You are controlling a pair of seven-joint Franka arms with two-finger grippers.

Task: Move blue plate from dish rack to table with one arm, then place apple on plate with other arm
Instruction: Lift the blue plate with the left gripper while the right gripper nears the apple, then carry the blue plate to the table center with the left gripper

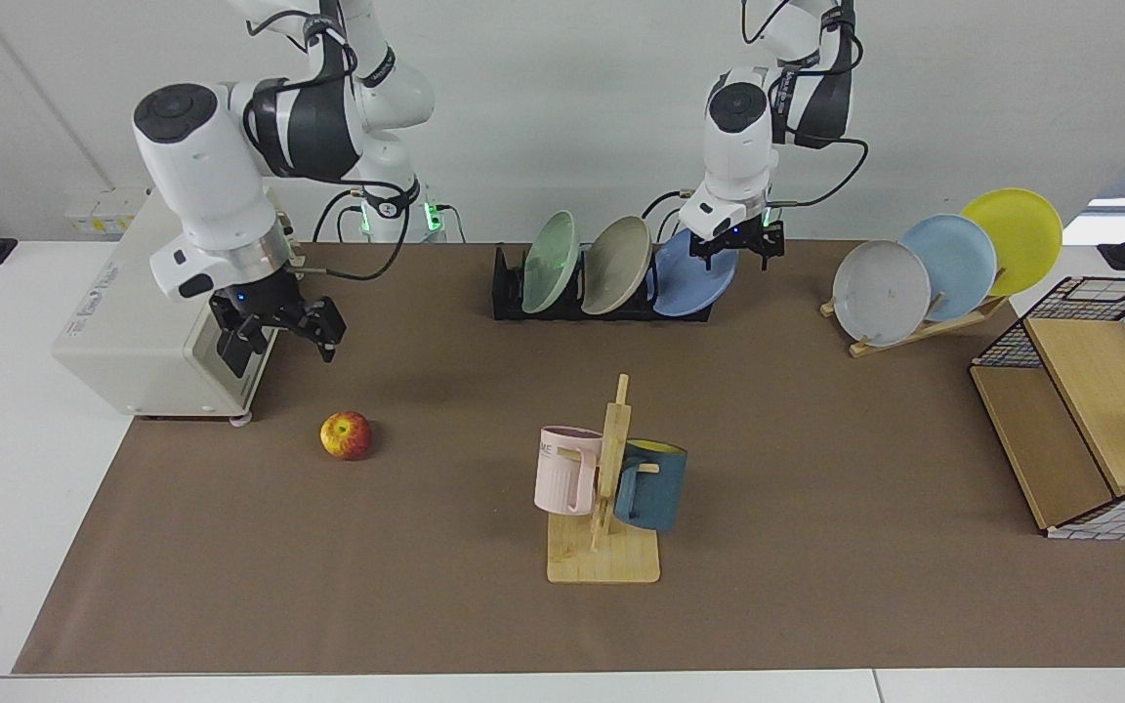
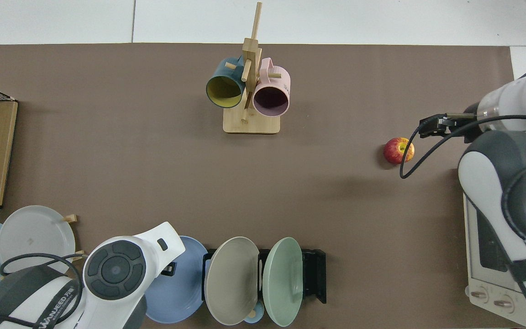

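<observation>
My left gripper (image 1: 730, 249), fingers spread, hovers over the round matte periwinkle-blue plate (image 1: 694, 281) leaning in the low black slotted rack (image 1: 509, 283). Next: close on rim, lift. Right gripper (image 1: 276, 337), open, moves toward small red-yellow apple (image 1: 346, 434).

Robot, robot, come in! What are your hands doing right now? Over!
Left hand open at the blue plate's top edge, plate not yet gripped, in the dish rack. Right hand open above the table, near the apple. Nothing in the way.
</observation>
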